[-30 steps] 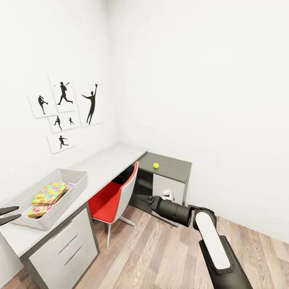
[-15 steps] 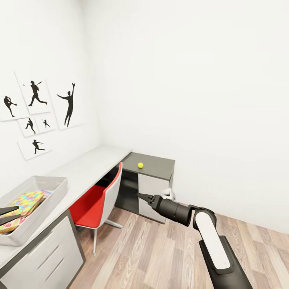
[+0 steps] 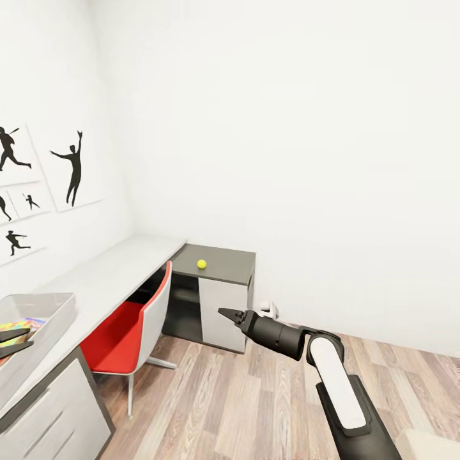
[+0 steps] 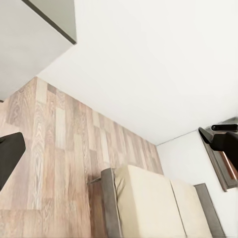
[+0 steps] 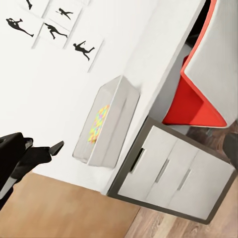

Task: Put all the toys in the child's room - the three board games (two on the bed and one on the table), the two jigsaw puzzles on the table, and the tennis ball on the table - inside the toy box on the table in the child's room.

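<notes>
Toy box (image 5: 106,124) rests on the counter (image 5: 163,64), holding multicoloured jigsaw puzzles (image 5: 98,123). Grey drawers (image 5: 171,173) sit below. Red chair (image 5: 208,84) stands beside them.

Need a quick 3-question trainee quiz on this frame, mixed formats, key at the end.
1. True or false: the tennis ball lies inside the toy box.
2. Multiple choice: what stands between the light grey desk top and the dark lower section? A) a red and white chair B) a floor lamp C) a stack of books
3. Fill in: the right hand points toward the ____ section of the table, with nothing between its fingers.

Key
1. False: it rests on the dark lower section, apart from the box.
2. A: the red chair.
3. dark lower
</notes>
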Available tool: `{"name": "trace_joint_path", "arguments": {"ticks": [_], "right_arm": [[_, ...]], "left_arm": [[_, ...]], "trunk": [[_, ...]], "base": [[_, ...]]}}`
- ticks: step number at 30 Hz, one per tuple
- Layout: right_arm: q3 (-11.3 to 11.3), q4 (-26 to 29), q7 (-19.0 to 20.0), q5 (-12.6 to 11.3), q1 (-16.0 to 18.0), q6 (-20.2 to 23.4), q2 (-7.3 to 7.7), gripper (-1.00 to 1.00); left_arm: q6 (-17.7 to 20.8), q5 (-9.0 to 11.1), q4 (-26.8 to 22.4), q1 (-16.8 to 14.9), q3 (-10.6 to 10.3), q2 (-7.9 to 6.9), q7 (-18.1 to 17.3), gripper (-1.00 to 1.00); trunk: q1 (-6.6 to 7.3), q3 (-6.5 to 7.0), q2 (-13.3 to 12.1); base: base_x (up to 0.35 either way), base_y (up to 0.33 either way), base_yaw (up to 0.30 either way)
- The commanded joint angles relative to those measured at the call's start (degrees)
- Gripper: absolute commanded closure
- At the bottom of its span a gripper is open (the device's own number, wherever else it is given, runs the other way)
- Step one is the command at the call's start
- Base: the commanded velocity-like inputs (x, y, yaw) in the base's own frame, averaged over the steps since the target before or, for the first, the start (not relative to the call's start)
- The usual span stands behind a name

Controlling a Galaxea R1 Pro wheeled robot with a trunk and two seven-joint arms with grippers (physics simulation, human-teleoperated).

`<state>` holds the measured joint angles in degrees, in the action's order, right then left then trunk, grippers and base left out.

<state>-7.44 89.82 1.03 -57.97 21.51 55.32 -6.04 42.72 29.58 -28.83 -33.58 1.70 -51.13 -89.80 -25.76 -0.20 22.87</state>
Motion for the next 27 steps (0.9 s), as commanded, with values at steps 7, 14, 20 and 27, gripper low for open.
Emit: {"name": "trace_joint_path", "arguments": {"ticks": [7,14,20,27], "right_arm": [[-0.1,0.0,0.11,0.21,0.03,0.15,-0.03,-1.0],[-0.35,0.0,0.03,0.3,0.03,0.09,-0.16,-1.0],[-0.38,0.0,0.02,0.31,0.03,-0.01,-0.17,-1.0],[-0.39,0.0,0.02,0.28,0.03,-0.03,-0.2,-1.0]], "left_arm": [[0.61,0.04,0.0,0.01,0.01,-0.02,-0.2,-1.0],[0.61,0.04,0.0,0.01,-0.03,0.04,-0.2,-1.0],[0.61,0.04,0.0,0.01,-0.03,0.06,-0.2,-1.0],[0.61,0.04,-0.09,0.01,0.0,0.06,-0.2,-1.0]], "trunk": [[-0.02,-0.03,0.05],[-0.02,-0.03,0.05],[-0.02,-0.03,0.05],[-0.02,0.06,0.05]], "base": [[0.0,0.0,-0.068],[0.0,0.0,-0.005],[0.0,0.0,0.0],[0.0,0.0,-0.114]]}}
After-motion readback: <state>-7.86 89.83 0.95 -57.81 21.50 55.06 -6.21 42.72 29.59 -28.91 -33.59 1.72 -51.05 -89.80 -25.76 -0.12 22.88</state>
